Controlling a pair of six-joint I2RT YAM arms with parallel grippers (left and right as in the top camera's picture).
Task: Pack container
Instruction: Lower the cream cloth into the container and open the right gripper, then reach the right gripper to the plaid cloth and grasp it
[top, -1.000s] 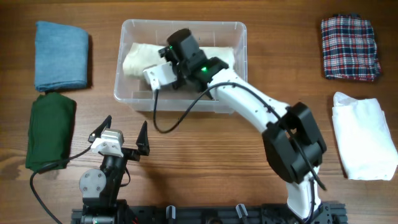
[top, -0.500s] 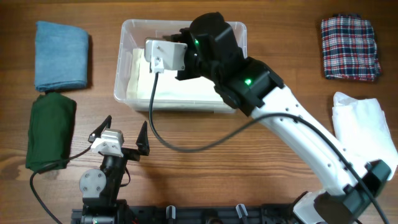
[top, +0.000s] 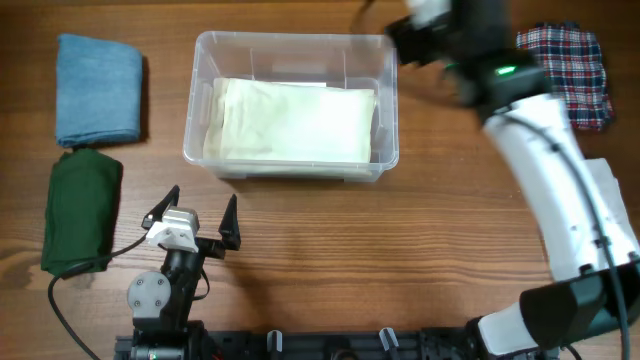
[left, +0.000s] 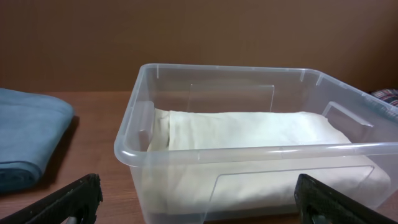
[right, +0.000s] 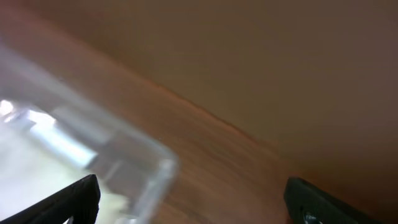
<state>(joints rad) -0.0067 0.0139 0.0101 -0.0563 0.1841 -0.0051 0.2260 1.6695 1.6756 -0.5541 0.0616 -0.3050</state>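
The left arm is black with a grey round joint. The left gripper has a white body, black pointed fingers and a black cable. The right arm has white links, black joints and a green light.

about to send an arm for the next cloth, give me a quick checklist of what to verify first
1. Is the cream cloth lying flat inside the container: ok.
2. Is there room left above it, below the rim: ok.
3. Is the right gripper open with nothing between its fingers: ok.
4. Is the left gripper open, empty and short of the container: ok.
5. Is the plaid cloth in plain sight: ok.
6. Is the white cloth folded neatly: cannot tell, the right arm hides part of it.
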